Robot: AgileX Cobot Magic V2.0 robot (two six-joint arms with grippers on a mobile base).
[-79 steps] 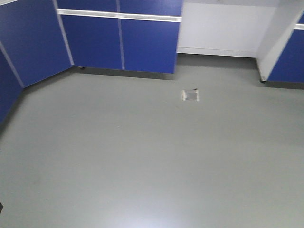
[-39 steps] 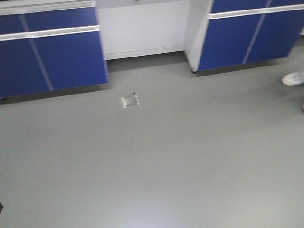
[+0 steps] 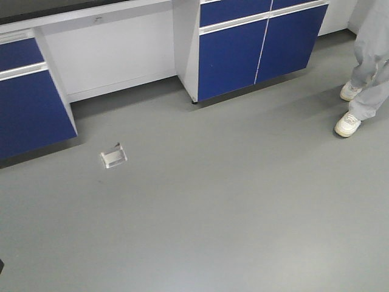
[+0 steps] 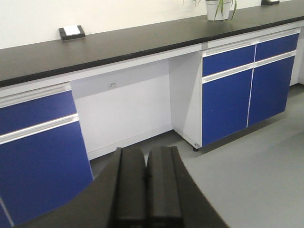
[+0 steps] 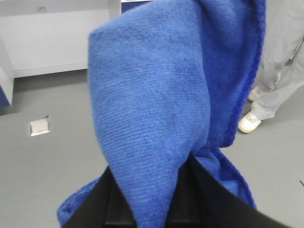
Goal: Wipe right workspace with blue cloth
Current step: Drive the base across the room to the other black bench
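Observation:
The blue cloth (image 5: 161, 85) fills the right wrist view, fuzzy with a darker stitched hem, bunched and draped over my right gripper (image 5: 159, 187), which is shut on it above the grey floor. My left gripper (image 4: 147, 164) is shut with nothing between its black fingers. Beyond it, the left wrist view shows the right workspace (image 4: 128, 45), a long matte black benchtop with a small black-framed white socket box (image 4: 72, 32) at its back. Only a thin strip of that benchtop (image 3: 48, 9) shows in the front view.
A person in grey trousers and white shoes (image 3: 364, 67) stands at the right, also in the right wrist view (image 5: 280, 61). Blue cabinets (image 3: 255, 42) and a white knee recess (image 3: 115, 55) sit under the bench. A metal floor plate (image 3: 113, 156) lies nearby. A potted plant (image 4: 218, 8) stands on the bench.
The front view has swung round: cabinets and floor plate have slid left in the picture, and the person's legs have come in at the right.

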